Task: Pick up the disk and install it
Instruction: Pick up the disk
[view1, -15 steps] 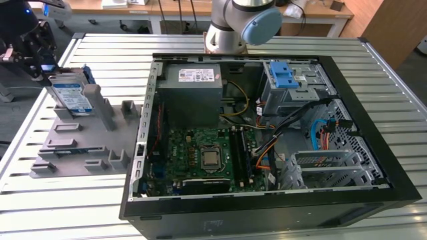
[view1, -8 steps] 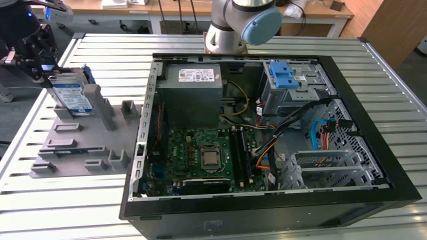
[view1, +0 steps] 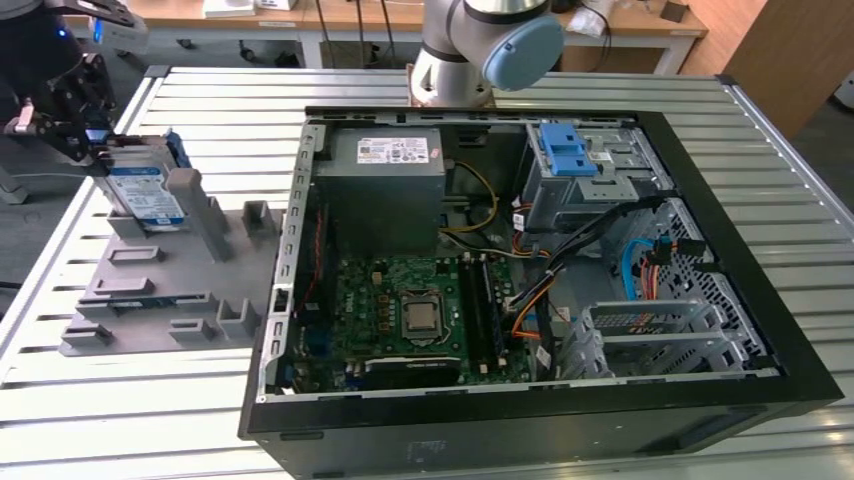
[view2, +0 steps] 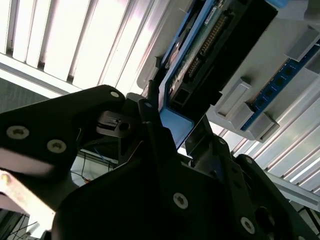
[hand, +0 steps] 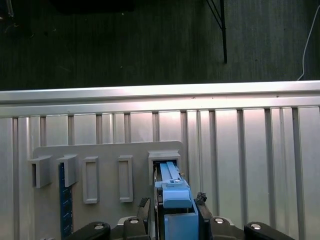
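So far the gripper is closed tight on the disk, which stands at the grey stand, at nine o'clock from the open computer in the exterior view, not yet put inside.

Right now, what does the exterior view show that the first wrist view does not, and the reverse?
The exterior view adds the open computer case with its motherboard, power supply and grey drive cage. The first wrist view adds a white cable on the dark floor past the slatted table. Both share the disk standing in the grey fixture, the gripper shut on its blue bracket, and that table.
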